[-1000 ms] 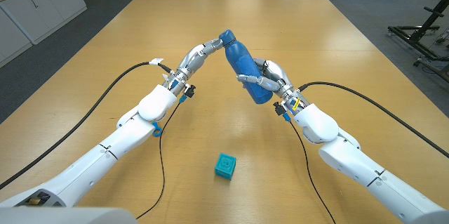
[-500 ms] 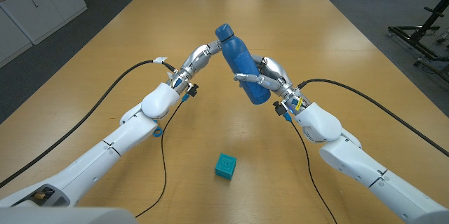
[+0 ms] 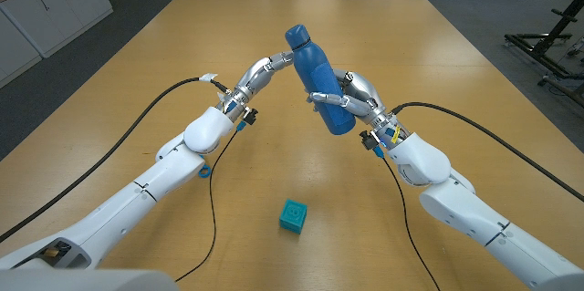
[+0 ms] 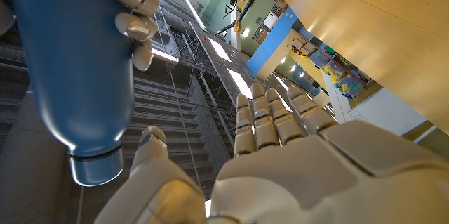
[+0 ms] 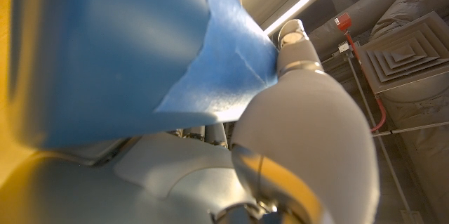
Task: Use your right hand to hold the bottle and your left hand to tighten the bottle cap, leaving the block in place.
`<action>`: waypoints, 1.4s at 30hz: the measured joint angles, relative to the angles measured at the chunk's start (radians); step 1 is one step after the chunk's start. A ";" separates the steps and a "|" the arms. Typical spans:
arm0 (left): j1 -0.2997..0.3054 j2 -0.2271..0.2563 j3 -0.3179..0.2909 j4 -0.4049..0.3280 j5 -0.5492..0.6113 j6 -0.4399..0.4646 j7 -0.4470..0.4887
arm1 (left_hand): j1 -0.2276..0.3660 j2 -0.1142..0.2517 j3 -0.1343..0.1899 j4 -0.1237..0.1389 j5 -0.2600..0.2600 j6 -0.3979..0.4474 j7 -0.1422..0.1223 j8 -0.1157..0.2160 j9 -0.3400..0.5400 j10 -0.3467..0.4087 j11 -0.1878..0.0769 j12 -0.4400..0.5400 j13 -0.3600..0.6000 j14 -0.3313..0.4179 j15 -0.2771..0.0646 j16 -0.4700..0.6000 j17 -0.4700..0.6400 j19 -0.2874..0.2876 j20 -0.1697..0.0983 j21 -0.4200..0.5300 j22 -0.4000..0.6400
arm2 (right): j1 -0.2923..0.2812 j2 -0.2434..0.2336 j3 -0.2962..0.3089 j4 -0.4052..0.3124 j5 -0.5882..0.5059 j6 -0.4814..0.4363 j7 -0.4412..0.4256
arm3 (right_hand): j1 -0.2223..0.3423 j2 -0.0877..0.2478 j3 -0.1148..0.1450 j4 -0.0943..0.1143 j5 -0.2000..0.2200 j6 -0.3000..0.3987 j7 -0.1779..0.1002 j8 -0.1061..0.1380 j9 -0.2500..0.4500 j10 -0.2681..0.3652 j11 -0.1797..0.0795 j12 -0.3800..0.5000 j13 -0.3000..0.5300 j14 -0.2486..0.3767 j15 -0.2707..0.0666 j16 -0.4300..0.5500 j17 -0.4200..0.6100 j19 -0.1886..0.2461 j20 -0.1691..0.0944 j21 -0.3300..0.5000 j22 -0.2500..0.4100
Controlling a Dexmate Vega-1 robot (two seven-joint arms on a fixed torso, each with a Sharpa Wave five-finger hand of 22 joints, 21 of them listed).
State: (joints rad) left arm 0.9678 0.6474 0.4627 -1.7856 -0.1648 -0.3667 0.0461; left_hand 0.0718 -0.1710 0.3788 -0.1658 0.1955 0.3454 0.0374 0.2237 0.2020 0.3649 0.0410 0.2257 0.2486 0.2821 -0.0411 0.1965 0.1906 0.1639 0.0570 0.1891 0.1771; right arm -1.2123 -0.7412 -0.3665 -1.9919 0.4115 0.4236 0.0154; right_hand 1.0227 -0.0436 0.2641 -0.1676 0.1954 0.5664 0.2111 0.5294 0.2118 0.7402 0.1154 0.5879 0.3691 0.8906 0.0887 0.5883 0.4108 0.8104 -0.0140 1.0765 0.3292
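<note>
The right hand point(image 3: 351, 98) grips the blue bottle point(image 3: 318, 81) around its body and holds it tilted above the wooden table point(image 3: 438, 63). The left hand point(image 3: 265, 70) is open, its fingers just beside the bottle cap point(image 3: 297, 35). The teal block point(image 3: 293, 215) lies near the table's front edge.

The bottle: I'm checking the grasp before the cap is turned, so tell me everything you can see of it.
The bottle is blue with a matte look and a rounded body with a patch of lighter blue tape on it; its cap is the same blue, set off by a thin seam. It is lifted off the table and tilted, cap end up. The right hand grips the lower body, fingers wrapped round it. The left hand reaches toward the cap, but the left wrist view shows its fingers spread beside the cap, not closed on it.
</note>
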 measured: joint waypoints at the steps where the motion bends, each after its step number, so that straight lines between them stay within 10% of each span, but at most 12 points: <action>1: 0.003 0.000 -0.002 0.000 -0.001 -0.002 0.001 | 0.000 0.000 0.000 0.000 0.000 0.001 0.001 0.004 0.000 0.000 0.000 0.000 0.000 0.001 0.001 0.000 0.000 0.000 0.000 0.000 0.000 | 0.000 0.001 0.001 0.001 -0.002 -0.004 -0.004 | 0.000 0.000 0.000 0.000 0.000 0.000 0.000 0.000 0.000 0.000 0.000 0.000 0.000 0.000 0.000 0.000 0.000 0.000 0.000 0.000 0.000; 25: 0.083 0.026 -0.045 -0.050 0.003 -0.015 0.057 | 0.000 0.000 0.000 0.000 0.000 0.007 -0.004 0.006 0.000 0.005 -0.005 0.000 0.000 0.011 0.000 0.000 0.000 0.005 0.005 0.000 0.000 | 0.058 0.036 -0.006 0.108 0.024 -0.079 -0.023 | 0.000 0.000 0.000 0.000 0.000 0.000 0.000 0.004 0.000 0.005 0.005 -0.002 0.000 0.000 0.000 0.000 0.005 0.000 0.000 0.012 -0.005; 42: 0.036 -0.004 -0.012 -0.034 0.026 0.016 0.048 | 0.000 0.000 -0.003 0.003 0.000 0.012 -0.009 0.006 0.000 0.018 -0.007 0.004 0.000 0.017 0.002 0.008 0.000 0.011 0.011 0.007 0.000 | 0.050 0.021 -0.014 0.083 0.017 -0.093 -0.027 | 0.000 0.000 0.000 0.000 0.000 0.000 0.000 0.000 0.000 0.005 0.005 -0.006 0.005 0.000 0.000 0.000 0.009 -0.002 -0.002 0.019 -0.005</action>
State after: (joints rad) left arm 1.0037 0.6432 0.4510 -1.8199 -0.1385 -0.3504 0.0939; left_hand 0.0719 -0.1709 0.3755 -0.1625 0.1955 0.3577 0.0281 0.2301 0.2020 0.3830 0.0338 0.2295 0.2484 0.2990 -0.0396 0.2043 0.1909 0.1746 0.0677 0.1965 0.1771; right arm -1.1618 -0.7201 -0.3808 -1.9086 0.4287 0.3311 -0.0112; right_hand 1.0227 -0.0436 0.2641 -0.1676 0.1954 0.5664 0.2111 0.5294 0.2116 0.7455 0.1207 0.5817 0.3738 0.8904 0.0884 0.5885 0.4195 0.8081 -0.0163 1.0955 0.3238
